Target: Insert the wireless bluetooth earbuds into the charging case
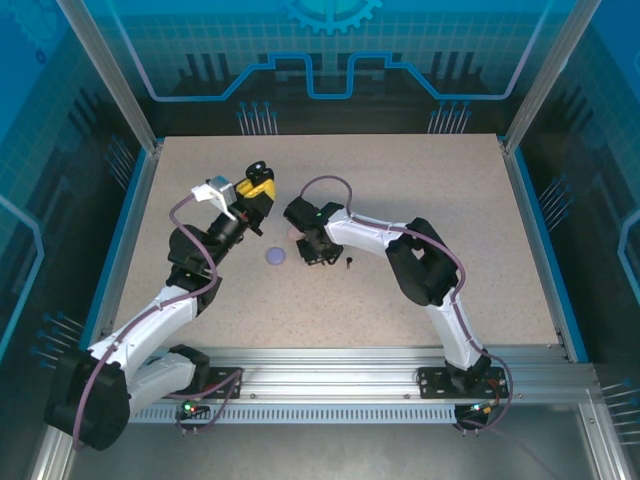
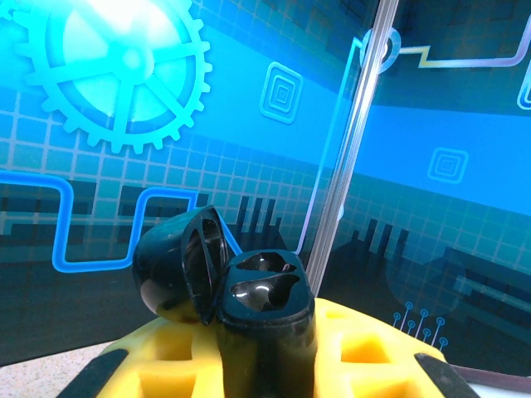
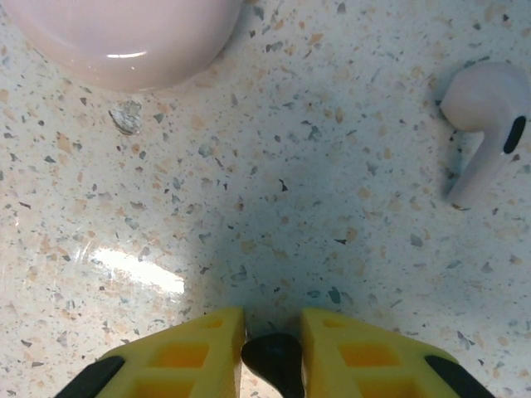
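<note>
While my left gripper (image 2: pixel 265 369) clamps the open black charging case (image 2: pixel 264 290), lid tipped left | right gripper (image 3: pixel 272 336) part open at a black earbud (image 3: pixel 275 362) on the table (image 3: pixel 290 207) | pale pink earbud (image 3: pixel 485 124) lies loose, apart from pink case (image 3: pixel 124 33).

The left arm (image 1: pixel 150 325) and right arm (image 1: pixel 455 322) each have glossy white link shells, bulky black joint housings, a looping mauve-grey cable (image 1: pixel 330 181) and yellow gripper fingers (image 3: pixel 195 361) with square hollow cells and black corner marks.
</note>
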Available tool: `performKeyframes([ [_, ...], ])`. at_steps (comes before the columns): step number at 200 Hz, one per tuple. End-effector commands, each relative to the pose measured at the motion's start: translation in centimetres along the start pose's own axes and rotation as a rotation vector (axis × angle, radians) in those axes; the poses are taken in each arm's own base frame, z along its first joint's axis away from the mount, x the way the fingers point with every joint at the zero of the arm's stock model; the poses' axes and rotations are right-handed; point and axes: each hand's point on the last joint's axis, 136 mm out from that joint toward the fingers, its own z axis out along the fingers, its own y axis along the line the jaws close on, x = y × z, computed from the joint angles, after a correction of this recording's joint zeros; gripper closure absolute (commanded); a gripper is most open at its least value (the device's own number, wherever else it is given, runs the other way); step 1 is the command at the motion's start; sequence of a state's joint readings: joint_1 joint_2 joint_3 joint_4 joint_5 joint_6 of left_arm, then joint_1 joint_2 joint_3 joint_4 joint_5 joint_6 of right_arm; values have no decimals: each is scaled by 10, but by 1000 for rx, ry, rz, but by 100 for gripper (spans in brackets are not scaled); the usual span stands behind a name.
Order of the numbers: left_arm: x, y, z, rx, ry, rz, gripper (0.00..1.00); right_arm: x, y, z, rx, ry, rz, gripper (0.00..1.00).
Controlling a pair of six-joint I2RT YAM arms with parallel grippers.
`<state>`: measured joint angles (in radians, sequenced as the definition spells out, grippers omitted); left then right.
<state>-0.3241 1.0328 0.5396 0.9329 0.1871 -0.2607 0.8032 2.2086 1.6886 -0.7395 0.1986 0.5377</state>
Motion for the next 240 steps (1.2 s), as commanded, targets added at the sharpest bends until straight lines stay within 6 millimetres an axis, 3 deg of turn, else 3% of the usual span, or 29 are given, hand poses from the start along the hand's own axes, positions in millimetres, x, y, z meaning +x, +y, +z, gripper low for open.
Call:
performKeyframes([
  [1, -11, -3, -4, 11, -42, 12, 100, 6, -6, 5, 2, 20, 2, 75],
  [43, -10, -3, -3, 14, -39, 8, 100, 9, -7, 4, -4, 17, 3, 77],
  [77, -10, -3, -3, 18, -38, 3, 100, 10, -8, -1, -11, 4, 5, 84],
  [126, -10, -5, -2, 25, -36, -2, 100, -3, -13, -33, -36, -72, 32, 85],
  [180, -9, -7, 0, 41, -34, -4, 100, -29, -18, -104, -97, -233, 54, 85],
  [240, -3, -5, 3, 56, -40, 1, 100, -59, -30, -220, -166, -480, 58, 85],
])
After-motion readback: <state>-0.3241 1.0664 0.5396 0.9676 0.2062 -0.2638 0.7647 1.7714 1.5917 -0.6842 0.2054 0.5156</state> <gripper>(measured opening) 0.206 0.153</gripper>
